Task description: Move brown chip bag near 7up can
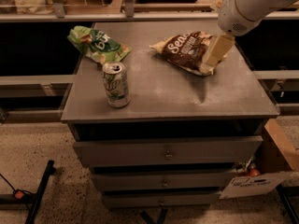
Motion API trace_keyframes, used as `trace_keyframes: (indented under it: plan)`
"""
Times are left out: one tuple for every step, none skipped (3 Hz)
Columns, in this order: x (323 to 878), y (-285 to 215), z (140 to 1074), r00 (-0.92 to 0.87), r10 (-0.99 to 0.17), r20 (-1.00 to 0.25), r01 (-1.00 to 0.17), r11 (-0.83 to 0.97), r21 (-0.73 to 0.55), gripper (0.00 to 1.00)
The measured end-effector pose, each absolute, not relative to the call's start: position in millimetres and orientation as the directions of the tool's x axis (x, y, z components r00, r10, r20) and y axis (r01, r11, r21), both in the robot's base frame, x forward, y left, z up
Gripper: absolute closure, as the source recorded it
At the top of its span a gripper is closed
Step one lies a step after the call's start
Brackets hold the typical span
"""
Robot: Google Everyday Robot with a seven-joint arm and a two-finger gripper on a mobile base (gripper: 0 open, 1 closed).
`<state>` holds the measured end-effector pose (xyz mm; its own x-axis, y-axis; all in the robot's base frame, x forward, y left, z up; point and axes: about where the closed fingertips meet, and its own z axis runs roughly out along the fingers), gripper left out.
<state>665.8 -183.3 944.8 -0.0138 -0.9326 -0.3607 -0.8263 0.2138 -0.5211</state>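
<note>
The brown chip bag (187, 50) lies flat on the back right of the grey cabinet top (163, 92), with white script lettering and cream edges. The 7up can (115, 84) stands upright at the front left of the top, well apart from the bag. My gripper (216, 52) hangs from the white arm at the upper right and is over the right end of the brown bag, its cream finger covering part of it.
A green chip bag (97, 45) lies at the back left, just behind the can. The cabinet has several drawers (166, 151) below. A cardboard box (271, 167) sits on the floor at the right. A rail and shelf run behind the cabinet.
</note>
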Motion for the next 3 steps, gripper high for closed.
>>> trace_keyframes:
  plan:
    - [693,-182,923,-0.040,-0.899,-0.437,-0.826,0.276,-0.492,0.00]
    - [711,-184,902,-0.086,-0.878,-0.470,-0.824,0.328,-0.462,0.00]
    - [720,-181,886,-0.127,-0.883,-0.453,-0.836,0.341,-0.431,0.18]
